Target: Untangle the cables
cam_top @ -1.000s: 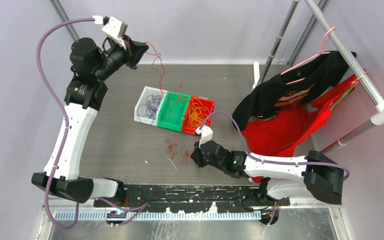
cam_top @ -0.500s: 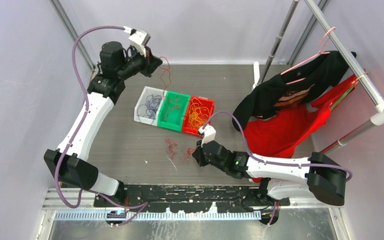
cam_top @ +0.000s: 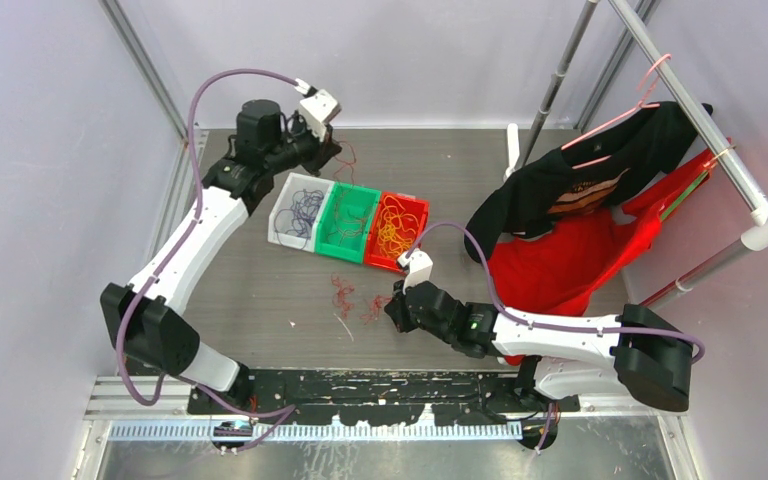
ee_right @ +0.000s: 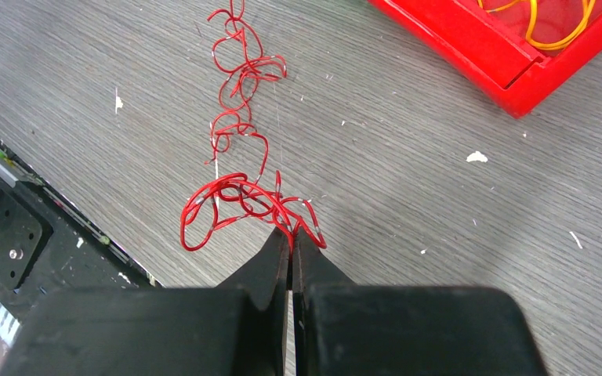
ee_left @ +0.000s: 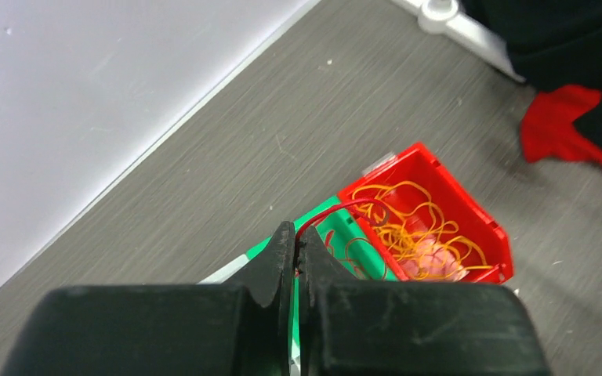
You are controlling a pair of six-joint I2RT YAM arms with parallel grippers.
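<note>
No text, label, brand or number legible in any view, black garment [cam_top: 540, 190] hanging at the right bears an orange-tan chest print, perhaps lettering, too small and creased to read from the top camera

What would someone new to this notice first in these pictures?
First, the row of white, green and red bins mid-table, with loose loops inside. Just nearer, the right gripper pinches a red cable tangle lying on the table, while the left gripper holds a red strand by the bins.
</note>
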